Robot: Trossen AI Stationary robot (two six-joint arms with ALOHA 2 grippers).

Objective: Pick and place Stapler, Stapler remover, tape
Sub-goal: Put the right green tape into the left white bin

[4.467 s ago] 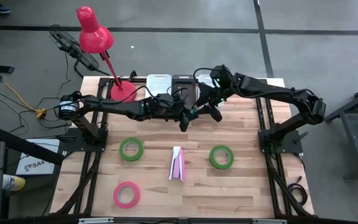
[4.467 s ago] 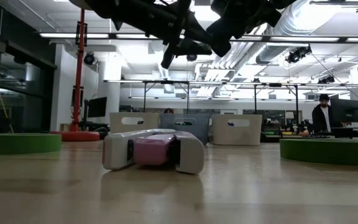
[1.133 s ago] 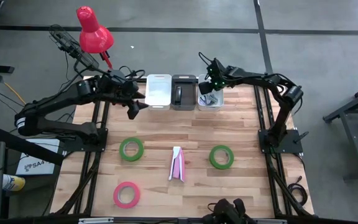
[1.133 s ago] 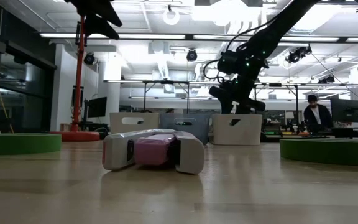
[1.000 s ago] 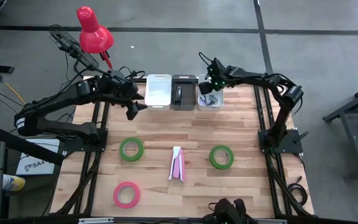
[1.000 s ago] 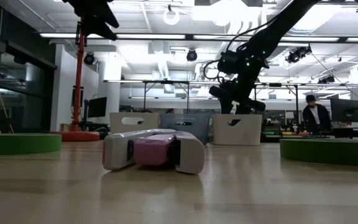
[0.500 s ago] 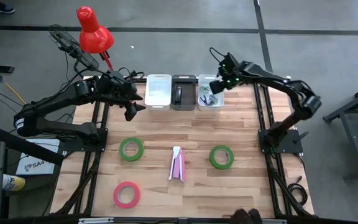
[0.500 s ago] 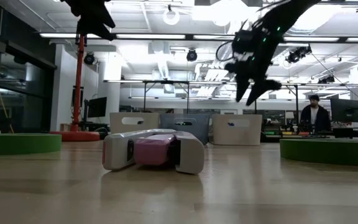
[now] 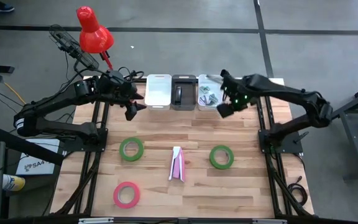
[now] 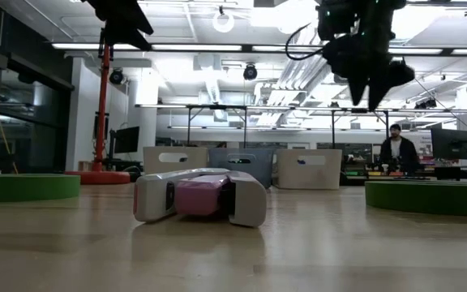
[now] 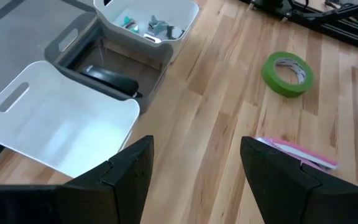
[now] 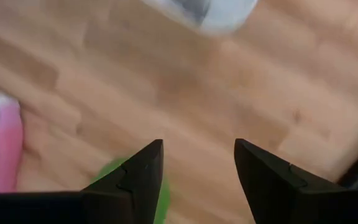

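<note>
High view: three bins are lined along the wooden table's (image 9: 241, 186) 12 o'clock edge. Left gripper (image 9: 131, 110), jaws released and empty, is held beside the white bin (image 9: 158, 92). Right gripper (image 9: 224, 107), spread and empty, is seen by the bin (image 9: 208, 99) at the row's right end. Green tape rolls (image 9: 131, 149) (image 9: 221, 157) flank the pink-and-white stapler (image 9: 177, 164) at centre; the pink roll (image 9: 126, 194) is at 7 o'clock near the front edge.

Low view: bare wood surrounds the stapler (image 10: 201, 196).

Pale wood bench (image 9: 241, 186), smooth plastic bins
Planked bench with a satin sheen; white plastic bin (image 9: 158, 91) smooth and slightly glossy; grey plastic bin (image 9: 183, 80) matt.
</note>
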